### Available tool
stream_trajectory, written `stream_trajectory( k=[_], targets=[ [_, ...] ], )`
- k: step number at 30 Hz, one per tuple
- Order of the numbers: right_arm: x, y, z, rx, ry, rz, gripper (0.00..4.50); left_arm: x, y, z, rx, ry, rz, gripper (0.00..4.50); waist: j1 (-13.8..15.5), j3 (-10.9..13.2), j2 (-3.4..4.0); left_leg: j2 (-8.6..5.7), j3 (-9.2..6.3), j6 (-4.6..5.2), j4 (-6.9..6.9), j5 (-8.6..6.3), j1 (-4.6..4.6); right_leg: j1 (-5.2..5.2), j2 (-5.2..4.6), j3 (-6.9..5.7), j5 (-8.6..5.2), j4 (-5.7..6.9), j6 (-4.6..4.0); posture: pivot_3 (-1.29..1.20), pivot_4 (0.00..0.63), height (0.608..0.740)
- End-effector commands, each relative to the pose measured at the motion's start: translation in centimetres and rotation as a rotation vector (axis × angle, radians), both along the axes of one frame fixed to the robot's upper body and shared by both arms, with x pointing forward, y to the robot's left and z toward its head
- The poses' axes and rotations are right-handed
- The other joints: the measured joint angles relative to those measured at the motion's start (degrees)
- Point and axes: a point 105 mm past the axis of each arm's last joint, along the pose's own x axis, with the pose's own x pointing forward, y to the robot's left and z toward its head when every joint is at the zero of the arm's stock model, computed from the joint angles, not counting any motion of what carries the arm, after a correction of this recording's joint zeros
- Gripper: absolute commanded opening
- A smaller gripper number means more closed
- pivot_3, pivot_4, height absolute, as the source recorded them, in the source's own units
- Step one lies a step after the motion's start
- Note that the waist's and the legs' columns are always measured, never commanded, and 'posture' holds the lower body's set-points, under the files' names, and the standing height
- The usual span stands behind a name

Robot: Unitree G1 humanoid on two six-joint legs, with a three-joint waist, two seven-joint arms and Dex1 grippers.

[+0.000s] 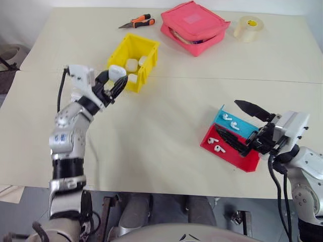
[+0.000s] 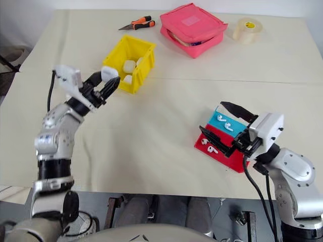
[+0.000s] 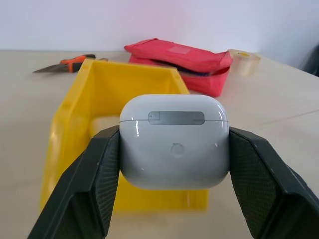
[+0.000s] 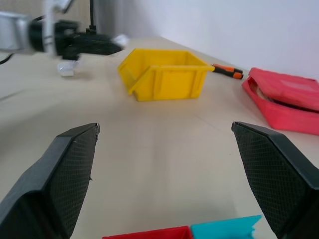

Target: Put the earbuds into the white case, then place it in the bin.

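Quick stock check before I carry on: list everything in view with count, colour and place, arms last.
Bin: one, yellow, left of table centre, white cases inside.
Held case: one, white, lid closed, just before the bin.
Trays: two, one red and one blue, near the right arm.
Earbuds: about four, white, in the trays.
Pouch: one, pink, far side.
Pliers: one, orange and black handles, far side, left of pouch.
Tape roll: one, pale, far right.
Left end effector: shut on the held case.
Right end effector: open, over the trays.
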Motion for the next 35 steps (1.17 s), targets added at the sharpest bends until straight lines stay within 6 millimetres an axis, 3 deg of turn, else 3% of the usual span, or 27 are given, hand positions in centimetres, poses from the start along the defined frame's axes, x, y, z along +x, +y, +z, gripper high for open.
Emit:
stream_trajectory(
  k=[1,6,11,15,19,24,31,35],
  targets=[
    [0.0,0.7,1.0,0.002,-0.055,0.004,4.45,2.7,-0.3,1.7,0.061,-0.018,0.051,2.81,-0.1,0.0,-0.01,0.0,0.09,0.0,-0.01,0.0,-0.01,-0.02,0.0,-0.01,0.0,-0.01,0.0,0.0,0.15,0.74],
    [0.0,1.4,1.2,0.006,-0.065,0.002,4.45,4.9,-1.6,2.9,0.104,0.005,0.041,2.81,-0.1,0.0,-0.04,0.01,0.48,-0.02,-0.08,0.01,-0.02,-0.04,0.01,-0.14,0.0,-0.02,0.0,0.0,0.15,0.74],
    [-0.4,1.7,1.1,0.017,-0.065,-0.007,4.5,5.1,-1.7,3.5,0.146,-0.019,0.017,4.47,-0.2,0.0,-0.04,0.03,0.53,-0.01,-0.16,0.01,-0.05,-0.11,0.01,-0.26,0.0,-0.03,0.0,0.0,0.15,0.74],
    [-0.5,1.4,1.1,0.016,-0.064,-0.018,4.5,4.5,-0.5,4.4,0.15,-0.087,0.029,4.47,-0.3,0.0,-0.05,0.05,0.54,-0.01,-0.1,0.01,-0.04,-0.1,0.01,-0.26,0.0,-0.01,0.0,0.0,0.15,0.74],
    [-0.7,0.8,0.9,0.001,-0.059,-0.015,4.5,1.7,0.3,3.8,0.191,-0.137,-0.134,4.47,-1.1,0.0,-0.04,0.08,0.55,-0.02,-0.13,0.01,-0.01,-0.11,0.01,-0.26,0.0,0.0,0.0,0.0,0.15,0.74],
    [-0.9,-0.3,0.2,-0.032,-0.021,-0.005,4.5,-4.2,1.6,0.5,0.406,-0.173,-0.399,4.47,-1.6,0.0,-0.04,0.15,0.53,-0.02,-0.2,0.01,0.06,-0.13,0.01,-0.28,0.0,-0.01,-0.01,0.0,0.15,0.74],
    [-1.4,-1.3,-1.6,-0.142,0.084,0.067,4.5,-8.6,1.6,-2.8,0.574,-0.138,-0.572,4.47,-0.2,0.0,-0.06,0.19,0.51,-0.01,0.04,-0.01,0.08,0.02,0.0,-0.27,0.04,0.01,-0.07,0.0,0.15,0.74],
    [-1.9,-1.8,-2.5,-0.202,0.136,0.137,4.5,-9.9,1.1,-3.9,0.632,-0.137,-0.618,4.47,0.0,0.0,-0.06,0.19,0.53,0.0,0.0,-0.02,0.06,0.0,0.0,-0.28,0.04,-0.01,-0.07,0.0,0.15,0.74]
  ],
)
